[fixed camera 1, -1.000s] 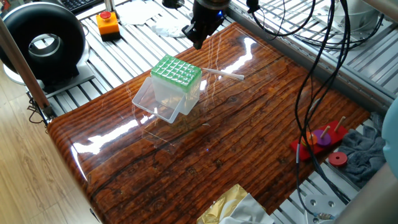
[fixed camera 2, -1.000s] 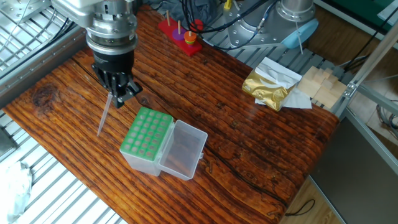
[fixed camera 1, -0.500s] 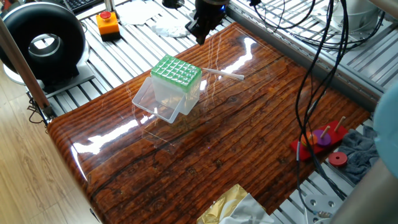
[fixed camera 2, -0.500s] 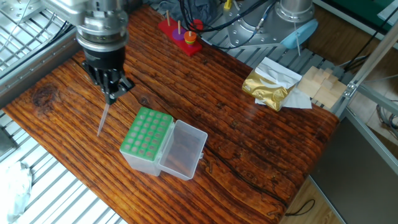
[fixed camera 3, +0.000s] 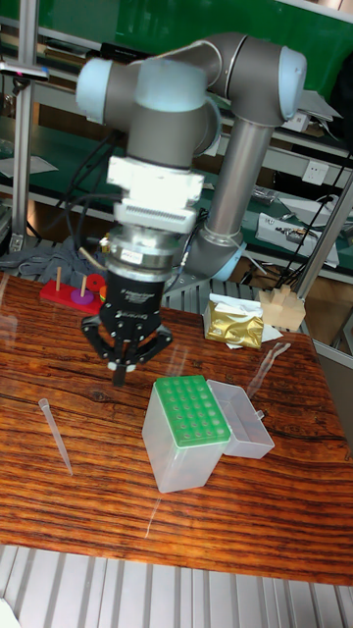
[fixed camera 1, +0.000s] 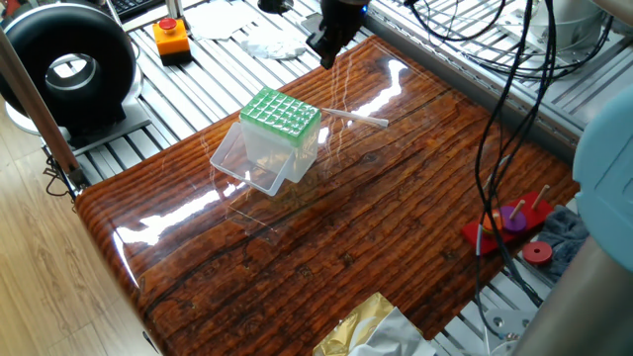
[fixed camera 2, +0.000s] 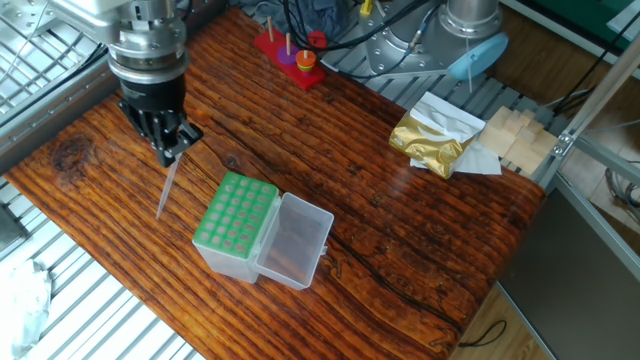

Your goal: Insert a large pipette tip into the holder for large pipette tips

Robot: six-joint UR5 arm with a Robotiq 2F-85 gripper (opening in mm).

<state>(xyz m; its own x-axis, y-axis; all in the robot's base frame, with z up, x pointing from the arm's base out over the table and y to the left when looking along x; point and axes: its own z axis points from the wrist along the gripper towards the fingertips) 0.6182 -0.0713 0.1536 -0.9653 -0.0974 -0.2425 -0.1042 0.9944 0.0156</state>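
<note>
The large pipette tip lies flat on the wooden table, a slim translucent tube apart from the box. The holder for large pipette tips is a clear box with a green gridded rack, its clear lid hinged open to the side. My gripper hangs above the table, past the tip's wider end and away from the holder. Its fingers meet in a point, with nothing held between them.
A red peg toy sits at one table edge. A gold foil bag and wooden blocks lie at another. An orange button box and black round device stand off the table. Cables hang over the peg toy's side.
The gripper has drifted away from the holder toward the table's edge, still shut and empty. The pipette tip and holder have not moved.
</note>
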